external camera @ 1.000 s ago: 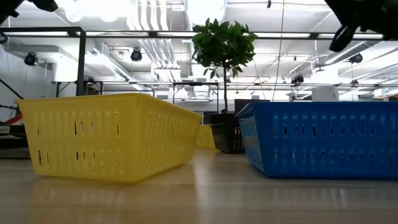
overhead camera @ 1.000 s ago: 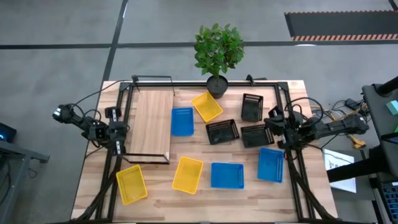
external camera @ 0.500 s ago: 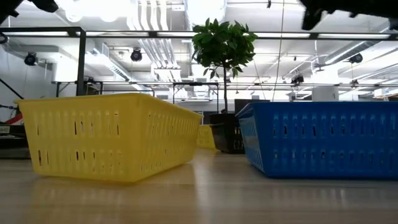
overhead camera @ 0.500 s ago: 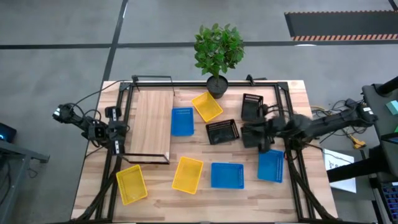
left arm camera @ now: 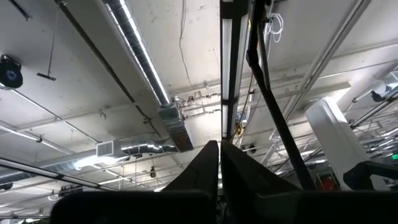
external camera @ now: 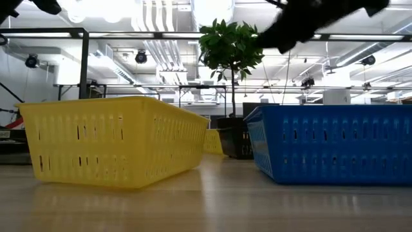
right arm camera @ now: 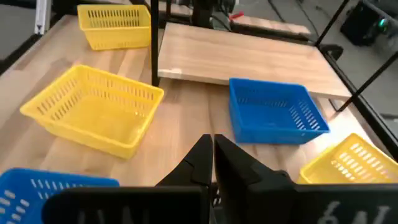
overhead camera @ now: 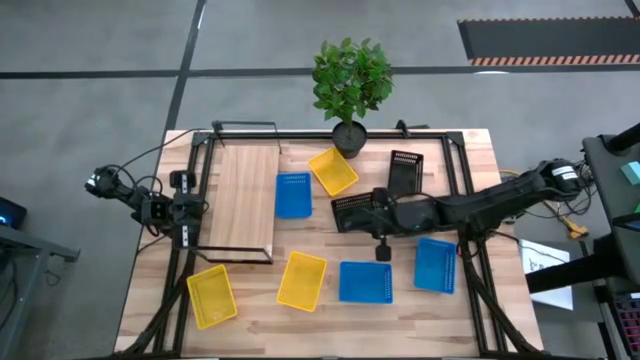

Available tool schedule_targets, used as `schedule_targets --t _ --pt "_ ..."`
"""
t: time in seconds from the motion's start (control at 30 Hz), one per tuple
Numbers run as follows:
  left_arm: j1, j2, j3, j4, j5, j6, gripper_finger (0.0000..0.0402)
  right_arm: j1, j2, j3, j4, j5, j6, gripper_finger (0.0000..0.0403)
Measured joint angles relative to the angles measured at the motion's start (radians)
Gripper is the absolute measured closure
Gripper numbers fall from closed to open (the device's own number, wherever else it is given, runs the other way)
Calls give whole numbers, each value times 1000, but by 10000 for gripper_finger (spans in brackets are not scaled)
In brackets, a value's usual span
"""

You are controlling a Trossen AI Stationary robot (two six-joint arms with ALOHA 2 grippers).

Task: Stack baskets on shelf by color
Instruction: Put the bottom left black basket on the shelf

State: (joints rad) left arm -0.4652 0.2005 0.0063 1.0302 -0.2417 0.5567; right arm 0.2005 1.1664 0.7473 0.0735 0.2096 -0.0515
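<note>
Hovering over a black basket (overhead camera: 357, 211), right gripper (overhead camera: 381, 236) pressed together, holding nothing. Looks light, stiff; best pinched by one mesh wall

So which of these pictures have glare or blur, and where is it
High view: even light, sharp; the right arm is slightly smeared. Low view: bright ceiling lights wash out the top, and a dark blurred arm crosses above the blue basket. Left wrist view: points at the ceiling, with a glaring light strip. Right wrist view: soft glare on the shelf.
</note>
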Motion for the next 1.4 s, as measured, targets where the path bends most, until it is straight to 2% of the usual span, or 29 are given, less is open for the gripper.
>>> schedule_targets --t 0.2,0.37,0.53,0.67,0.83,1.13,1.23,1.4 --pt "0 0 0 3 0 0 400 0 117 143 -292 -1 86 374" --pt "0 0 0 2 1 0 400 0 201 297 -557 -2 138 322" --pt "0 0 0 3 1 0 400 0 300 428 -786 -8 107 270" --pt "0 0 0 3 1 0 400 -7 369 478 -854 -8 72 240" --pt "0 0 0 6 1 0 400 -34 430 476 -888 -23 44 218" --pt "0 0 0 9 1 0 400 -98 528 467 -893 -27 6 233" --pt "0 0 0 9 1 0 400 -105 538 466 -893 -27 -27 255" --pt "0 0 0 9 1 0 400 -108 537 465 -887 -27 -46 315"
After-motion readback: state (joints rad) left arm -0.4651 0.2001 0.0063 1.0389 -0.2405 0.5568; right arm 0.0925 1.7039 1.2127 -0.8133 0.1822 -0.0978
